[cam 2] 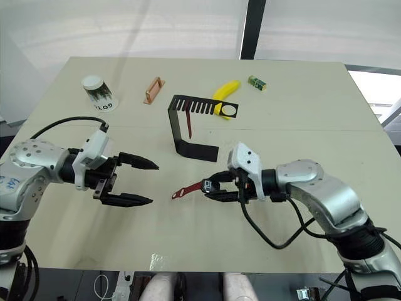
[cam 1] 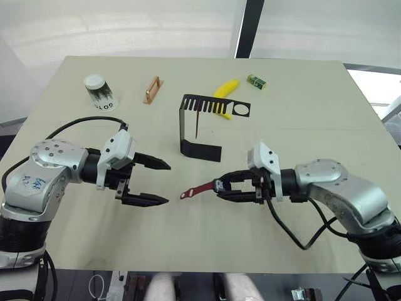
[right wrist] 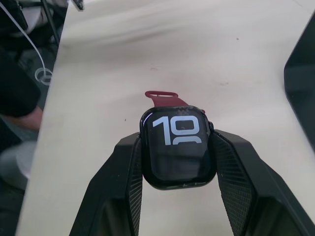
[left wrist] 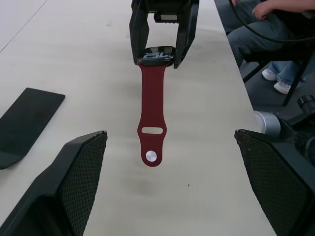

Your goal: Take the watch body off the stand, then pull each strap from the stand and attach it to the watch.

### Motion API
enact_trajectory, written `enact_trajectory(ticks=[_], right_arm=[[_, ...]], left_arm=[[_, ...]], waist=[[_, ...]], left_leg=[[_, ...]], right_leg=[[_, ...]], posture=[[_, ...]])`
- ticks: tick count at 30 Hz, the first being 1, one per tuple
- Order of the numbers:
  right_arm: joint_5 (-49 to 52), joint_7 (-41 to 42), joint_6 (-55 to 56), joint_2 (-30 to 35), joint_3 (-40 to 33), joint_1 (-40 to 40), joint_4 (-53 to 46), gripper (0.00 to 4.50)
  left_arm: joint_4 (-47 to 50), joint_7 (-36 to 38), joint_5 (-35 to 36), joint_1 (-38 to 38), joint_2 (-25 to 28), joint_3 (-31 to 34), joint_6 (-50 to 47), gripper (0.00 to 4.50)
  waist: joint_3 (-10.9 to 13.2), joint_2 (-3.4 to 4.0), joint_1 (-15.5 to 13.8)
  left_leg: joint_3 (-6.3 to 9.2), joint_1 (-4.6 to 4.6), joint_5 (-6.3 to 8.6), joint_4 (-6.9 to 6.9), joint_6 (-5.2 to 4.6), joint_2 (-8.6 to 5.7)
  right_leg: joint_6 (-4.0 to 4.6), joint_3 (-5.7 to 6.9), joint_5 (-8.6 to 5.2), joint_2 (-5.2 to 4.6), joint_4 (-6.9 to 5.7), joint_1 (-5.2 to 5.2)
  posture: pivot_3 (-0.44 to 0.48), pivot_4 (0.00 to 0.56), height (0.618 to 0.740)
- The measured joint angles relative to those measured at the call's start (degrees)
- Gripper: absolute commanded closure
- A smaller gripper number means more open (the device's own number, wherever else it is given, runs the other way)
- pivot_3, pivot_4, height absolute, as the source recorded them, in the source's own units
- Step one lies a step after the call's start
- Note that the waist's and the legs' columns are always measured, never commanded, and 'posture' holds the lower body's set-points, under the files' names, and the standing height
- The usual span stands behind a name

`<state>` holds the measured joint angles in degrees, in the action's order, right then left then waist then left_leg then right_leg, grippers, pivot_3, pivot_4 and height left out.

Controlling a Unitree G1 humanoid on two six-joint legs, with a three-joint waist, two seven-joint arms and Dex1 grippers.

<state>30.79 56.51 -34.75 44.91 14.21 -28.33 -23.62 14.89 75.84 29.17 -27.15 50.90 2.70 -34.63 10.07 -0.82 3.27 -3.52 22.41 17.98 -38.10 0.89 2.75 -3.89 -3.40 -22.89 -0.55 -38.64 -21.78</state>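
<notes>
My right gripper (cam 1: 220, 188) is shut on the watch body (right wrist: 178, 147), a dark rounded-square case whose screen shows white digits. One dark red strap (left wrist: 151, 118) is joined to the case and sticks out above the table towards my left gripper (cam 1: 168, 183). That gripper is open and empty, a short way left of the strap's free end. The black stand (cam 1: 202, 151) sits on the table behind both grippers. A second dark red strap (cam 1: 197, 124) hangs from its slotted top arm.
At the back of the beige table (cam 1: 313, 125) are an upturned paper cup (cam 1: 100, 93), a copper-coloured handle bar (cam 1: 152, 89), a banana (cam 1: 225, 94) behind the stand and a small green box (cam 1: 256, 81). A seated person's legs (left wrist: 266, 29) show beyond the table edge.
</notes>
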Motion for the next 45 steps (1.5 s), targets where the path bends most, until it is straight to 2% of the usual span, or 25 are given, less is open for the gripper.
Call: enact_trajectory(ticks=[3,9,28,35,45], right_arm=[[-6.4,1.9,9.1,-0.6,2.0,2.0,0.4,2.89],[-11.2,1.8,12.4,-3.2,3.6,2.5,1.3,2.89],[-16.3,1.8,13.4,-4.5,3.6,3.0,1.6,2.89],[-16.2,1.9,13.1,-6.7,3.6,3.2,1.5,2.89],[-16.7,1.9,11.7,-9.7,6.2,3.0,1.5,2.89]], left_arm=[[0.3,-1.1,-0.2,1.6,0.4,0.3,1.3,0.02],[1.1,-1.3,-1.3,5.8,2.7,0.5,4.6,0.02],[2.8,-3.7,-0.5,6.4,3.3,0.6,4.6,0.02],[2.4,-2.2,-0.7,9.6,6.7,1.4,6.1,0.02],[2.4,-1.9,-1.8,12.9,8.7,2.8,9.1,0.02]], waist=[[0.0,0.00,0.0],[0.0,0.00,0.1],[0.0,0.00,0.1],[0.0,0.00,0.2],[0.0,0.00,0.1]], left_leg=[[0.00,-0.01,0.00,-0.04,0.00,0.01],[0.01,-0.05,0.00,-0.03,0.01,0.02],[0.02,-0.10,0.00,-0.06,0.01,0.00],[0.02,-0.11,0.00,-0.06,0.01,0.01],[0.02,-0.12,0.00,-0.07,0.00,0.00]], right_leg=[[0.00,0.00,0.00,0.00,-0.04,0.00],[0.01,0.00,0.00,-0.01,-0.16,0.00],[0.01,0.02,0.00,-0.01,-0.22,0.07],[0.01,0.02,0.00,-0.01,-0.25,0.06],[0.01,0.03,0.00,-0.02,-0.27,0.06]], posture=[[0.000,0.150,0.740],[0.000,0.150,0.740],[0.000,0.150,0.740],[0.000,0.150,0.740],[0.000,0.150,0.740]])
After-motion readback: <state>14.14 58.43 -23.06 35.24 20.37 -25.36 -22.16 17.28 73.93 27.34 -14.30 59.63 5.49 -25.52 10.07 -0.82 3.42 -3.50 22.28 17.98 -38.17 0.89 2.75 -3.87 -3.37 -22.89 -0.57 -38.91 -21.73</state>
